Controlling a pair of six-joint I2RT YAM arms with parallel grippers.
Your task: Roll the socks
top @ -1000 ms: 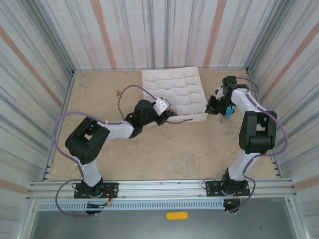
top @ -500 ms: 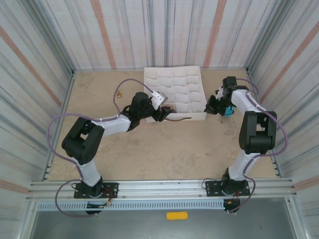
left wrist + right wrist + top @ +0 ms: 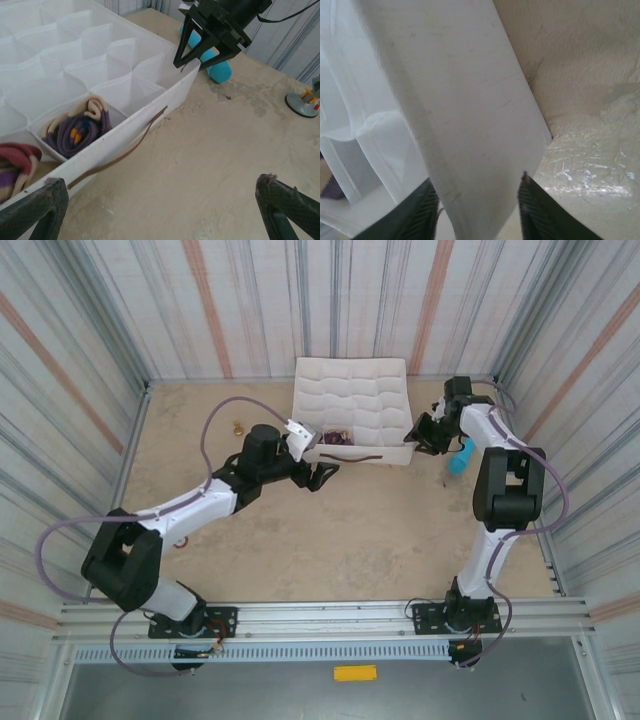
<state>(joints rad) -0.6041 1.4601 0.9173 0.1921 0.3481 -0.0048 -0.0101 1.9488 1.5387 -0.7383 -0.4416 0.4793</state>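
My left gripper (image 3: 160, 182) hangs wide open over the bare tabletop (image 3: 330, 530), just in front of the near wall of the white divider tray (image 3: 150, 112). It holds nothing and touches nothing. My right gripper (image 3: 476, 179) is partly open around the tray's near right corner wall, one finger on each side of the thin plastic. The purple sock (image 3: 75, 132) sits rolled in a near-row compartment, its tan and orange parts showing. The beige and dark red sock (image 3: 17, 160) is bundled in the next compartment to the left. A turquoise stick (image 3: 215, 65) lies on the tabletop just beyond my right gripper.
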